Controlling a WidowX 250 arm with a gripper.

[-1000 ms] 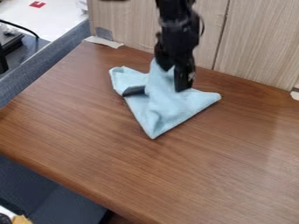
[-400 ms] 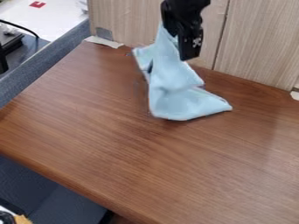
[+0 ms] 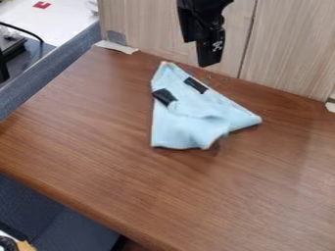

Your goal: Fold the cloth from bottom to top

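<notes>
Where the pale-blue, roughly triangular fabric cloth (image 3: 200,110) points: narrow corner toward the light wood-grain panels (image 3: 150,29)
Longest edge: slants down rightward
Black two-finger gripper (image 3: 179,91): fingers spread — raised clear above the cloth

Cloth (image 3: 193,110) is lt blue, mostly plain, w/ two blk patches (image 3: 163,96) toward its far L part. Tabletop (image 3: 98,147) is med. reddish brn w/ darker wood-grain streaks, plus a paler sheen on the R. Gripper (image 3: 209,62) is blk w/ a small white marking. Far wall panels (image 3: 294,49) are pale beige w/ fine streaky grain; seam (image 3: 249,41) betw. them is dk. Tape strip (image 3: 116,47) at far L is off-white; sm. plate (image 3: 117,37) by it is gray. Divider (image 3: 59,61) on L is blue-gray, speckled. Far L surface (image 3: 65,19) is white w/ a red mark (image 3: 41,5); cable (image 3: 23,28) is blk. Near L area (image 3: 59,220) is dk navy, w/ an orangey-yellow bit (image 3: 25,246).
</notes>
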